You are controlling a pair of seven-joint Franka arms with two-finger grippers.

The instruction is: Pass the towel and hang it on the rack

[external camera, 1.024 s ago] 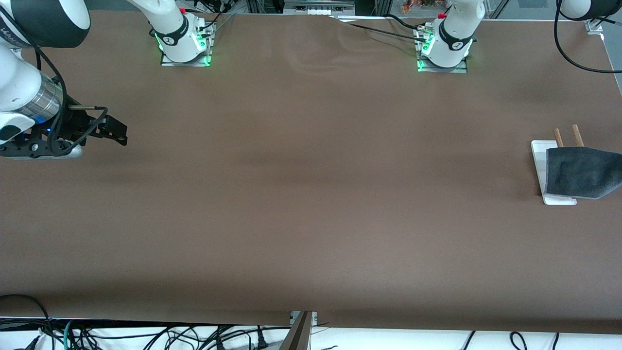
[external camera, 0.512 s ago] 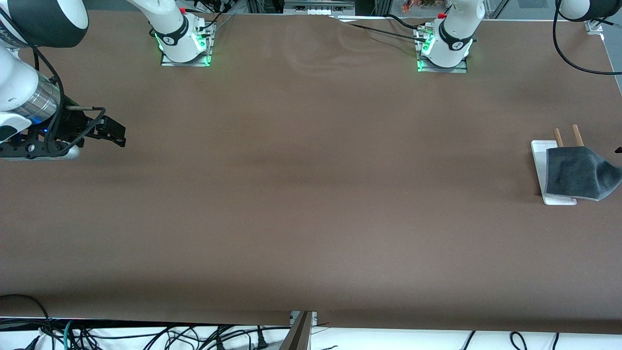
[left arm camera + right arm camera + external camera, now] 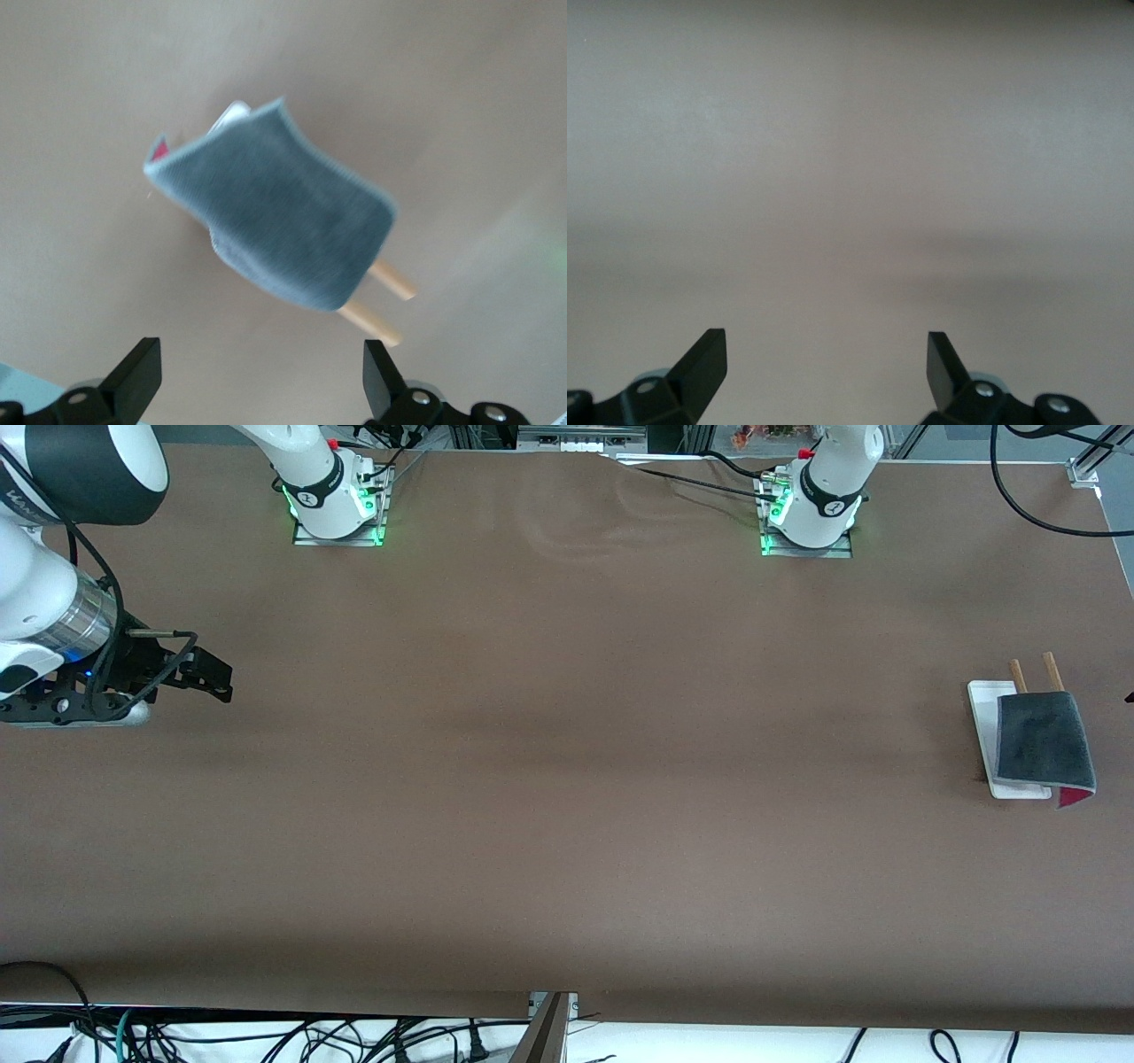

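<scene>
On my screen, item one is the right gripper [image 3: 208,676], fingers spread wide with nothing between them, waiting over bare brown table [image 3: 567,779] at the right arm's end. Item two, at the left arm's end, is the small dark grey cloth towel [image 3: 1042,742] with a red underside corner showing, draped over the wooden rods of the white-based rack [image 3: 983,713], its long axis running toward the front camera. The left gripper [image 3: 257,385] hangs above it, fingers spread, touching nothing; I judge the hang done.
</scene>
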